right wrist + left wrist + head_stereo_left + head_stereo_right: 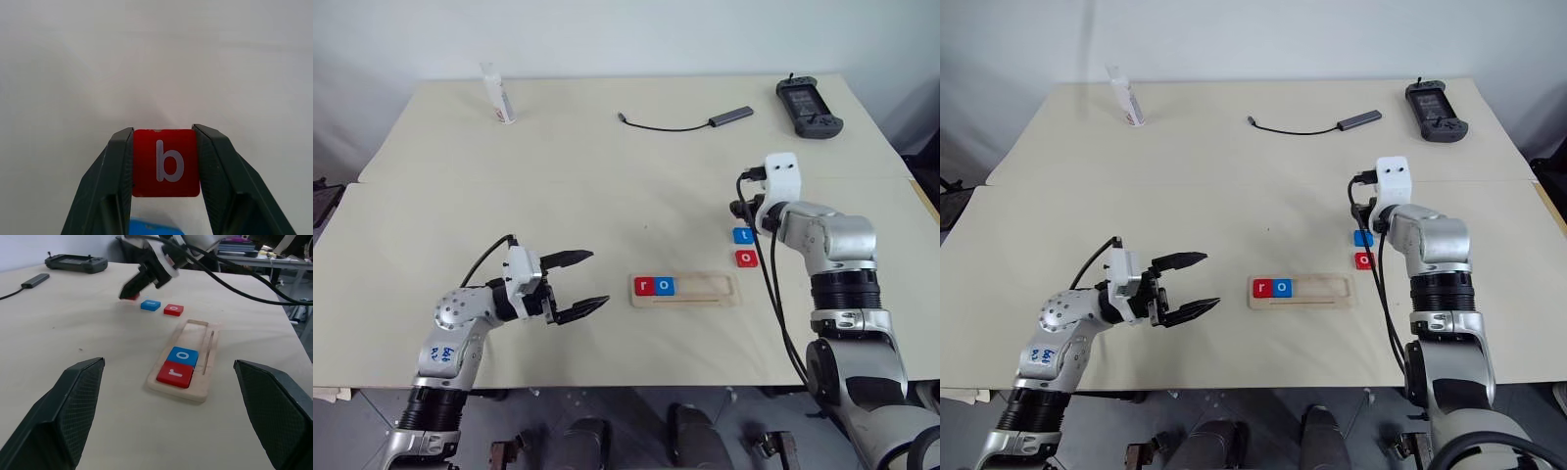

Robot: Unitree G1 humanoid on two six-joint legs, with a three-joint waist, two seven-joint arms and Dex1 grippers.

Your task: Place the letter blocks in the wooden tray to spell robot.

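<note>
The right wrist view alone shows the red "b" block (pixel 166 162) squeezed between the two fingers (pixel 113 186) of the right claw (pixel 165 164), both pads flat against its sides, with a blue block's edge just behind. From the head views that block is hidden under the right arm's wrist; the left wrist view catches the right claw (pixel 131 290) tips above the table (pixel 607 186) near the loose blocks.

On the left, the left claw (pixel 582 284) hangs wide open and empty above the table, pointing toward the wooden tray (pixel 686 291) but well apart from it. The tray lies near the middle, with the red "r" block (pixel 644 286) and blue "o" block (pixel 665 286) side by side at its left end. Just right of the tray lie the blue "t" block (pixel 742 236) and the red "o" block (pixel 746 258), close together.

At the far edge stand a white tube (pixel 497 94), a cabled USB hub (pixel 729 116) and a handheld controller (pixel 809 106).
</note>
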